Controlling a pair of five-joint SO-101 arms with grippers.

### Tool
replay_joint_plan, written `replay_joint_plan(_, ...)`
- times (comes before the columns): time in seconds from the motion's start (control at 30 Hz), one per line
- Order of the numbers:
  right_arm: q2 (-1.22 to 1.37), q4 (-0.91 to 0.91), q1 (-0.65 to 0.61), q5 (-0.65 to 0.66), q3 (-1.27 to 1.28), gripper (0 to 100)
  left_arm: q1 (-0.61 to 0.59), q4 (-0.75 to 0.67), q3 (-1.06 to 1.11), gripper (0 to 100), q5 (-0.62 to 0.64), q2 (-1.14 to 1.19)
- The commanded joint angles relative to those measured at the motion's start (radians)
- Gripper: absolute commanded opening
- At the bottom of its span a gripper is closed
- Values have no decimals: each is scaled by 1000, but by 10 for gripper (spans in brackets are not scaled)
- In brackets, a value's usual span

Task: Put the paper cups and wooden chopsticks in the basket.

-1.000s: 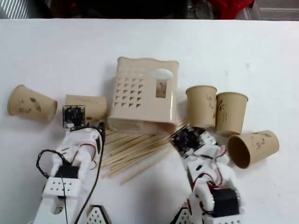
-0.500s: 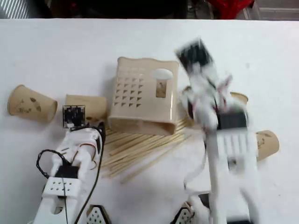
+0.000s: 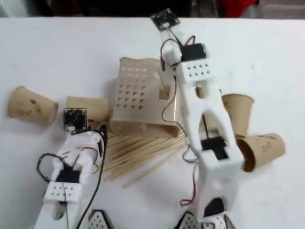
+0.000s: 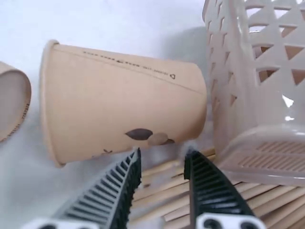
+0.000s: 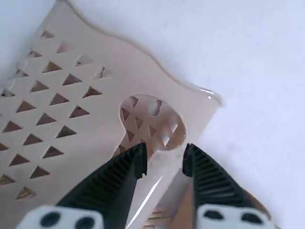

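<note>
My right gripper [image 5: 164,155] has swung from the cups [image 3: 236,114] to the handle hole [image 5: 152,119] of the tipped basket [image 5: 71,95], jaws slightly apart; light, stiff plastic, so I'd pinch that rim; left gripper [image 4: 162,160], jaws apart, faces a crushable paper cup [image 4: 119,105].

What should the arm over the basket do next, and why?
Likely lower and close the right gripper on the basket wall at its handle hole to stand it up: the basket lies on its side and the open jaws hover there.

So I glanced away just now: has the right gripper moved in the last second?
Yes. The right gripper went from the basket's near edge, by the chopsticks, away across the table to its handle hole.
</note>
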Motion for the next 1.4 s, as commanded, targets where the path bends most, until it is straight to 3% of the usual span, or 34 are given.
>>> replay_joint_plan(0.0,13,35,2,-6,-104,153,8,5,-3,166,-5,-16)
replay_joint_plan(0.27,16,125,74,-8,-129,142,8,5,-3,166,-5,-16)
replay_joint_plan(0.4,31,65,116,-5,-109,142,8,5,-3,166,-5,-16)
replay_joint_plan(0.93,199,-110,96,17,-107,142,8,5,-3,166,-5,-16)
replay_joint_plan(1.37,85,-74,79,21,-104,141,8,5,-3,166,-5,-16)
